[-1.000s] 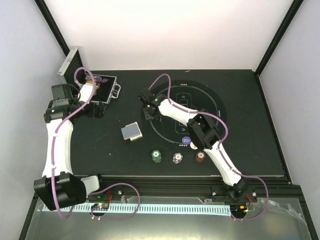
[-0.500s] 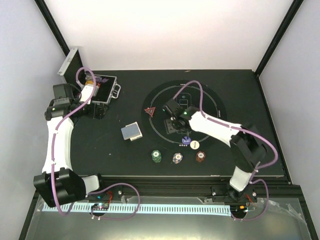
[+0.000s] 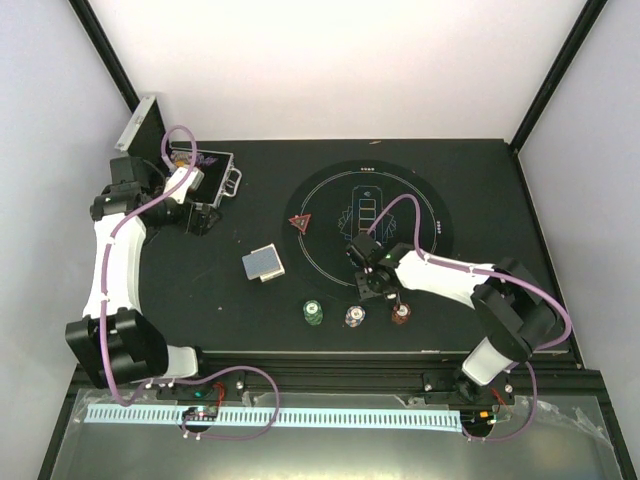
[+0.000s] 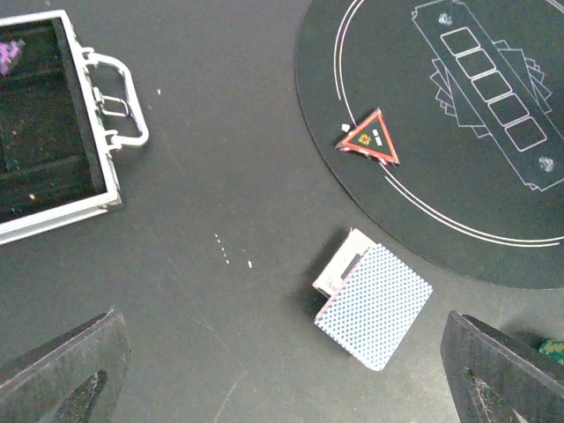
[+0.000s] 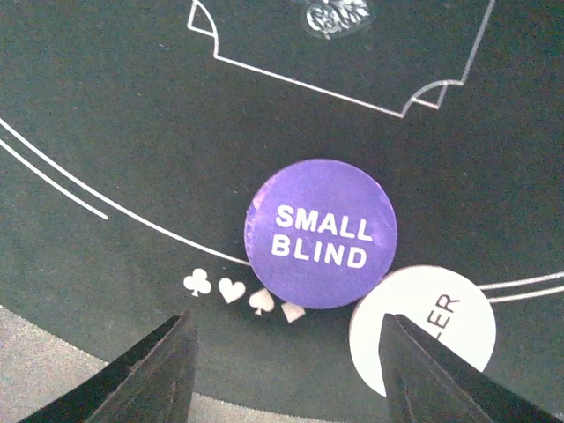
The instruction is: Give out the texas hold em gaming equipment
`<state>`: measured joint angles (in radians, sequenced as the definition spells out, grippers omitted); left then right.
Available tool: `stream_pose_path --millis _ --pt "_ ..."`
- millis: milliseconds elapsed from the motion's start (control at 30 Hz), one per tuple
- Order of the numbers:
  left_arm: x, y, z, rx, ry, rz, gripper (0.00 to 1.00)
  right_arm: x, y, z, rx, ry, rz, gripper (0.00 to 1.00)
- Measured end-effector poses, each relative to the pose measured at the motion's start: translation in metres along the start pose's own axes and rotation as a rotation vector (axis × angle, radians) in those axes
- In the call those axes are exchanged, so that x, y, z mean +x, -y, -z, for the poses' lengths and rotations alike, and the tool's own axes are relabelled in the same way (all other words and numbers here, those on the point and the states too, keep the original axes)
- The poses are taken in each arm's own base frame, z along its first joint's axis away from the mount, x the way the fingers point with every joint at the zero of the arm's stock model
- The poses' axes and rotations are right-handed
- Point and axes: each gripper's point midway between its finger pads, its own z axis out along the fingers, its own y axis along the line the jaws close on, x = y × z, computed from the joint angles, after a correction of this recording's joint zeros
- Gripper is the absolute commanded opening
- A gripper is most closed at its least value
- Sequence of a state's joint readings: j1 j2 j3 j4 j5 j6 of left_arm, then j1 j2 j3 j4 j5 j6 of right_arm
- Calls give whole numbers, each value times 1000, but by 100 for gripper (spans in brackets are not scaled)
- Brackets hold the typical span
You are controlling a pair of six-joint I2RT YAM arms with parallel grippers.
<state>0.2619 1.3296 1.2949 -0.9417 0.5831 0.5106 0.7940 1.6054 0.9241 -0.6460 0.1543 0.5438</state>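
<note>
Just ahead of the right gripper [image 5: 286, 357], centred between its spread, empty fingers [image 5: 150, 370], lies the purple button [image 5: 321, 233], a white button [image 5: 432, 322] touching it

- Under my right wrist, the purple disc [image 5: 321, 233] looks like smooth plastic with a faint sheen and white printed lettering.
- The white disc [image 5: 432, 328] touching it is smooth, with black printed lettering.
- The round mat [image 5: 106, 106] is matt black and finely grained, with thin white printed lines.
- From my left wrist, the case [image 4: 91, 123] shows a bright silver metal rim.
- The cards [image 4: 374, 304] look like paper, their backs printed with a fine lattice.
- The table [image 4: 220, 176] is dull black.
</note>
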Motion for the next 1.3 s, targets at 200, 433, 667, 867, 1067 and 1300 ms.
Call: stream_pose_path --millis 200,433,667,867,1067,1300 --pt "6 -2 -6 14 -25 29 99 -3 -4 -10 0 -2 2 48" --pt "0 -1 -3 12 -13 71 99 -7 -1 -18 10 -13 -8 44" --pt "-3 2 2 14 5 90 99 -11 6 -19 16 -17 -26 41" --pt "-8 5 7 10 25 91 99 -32 14 -24 26 -8 -48 38" --pt "-7 6 8 14 22 86 99 -81 27 -36 42 16 -95 35" --pt "-5 8 8 17 13 88 99 -168 39 -58 66 80 -116 32"
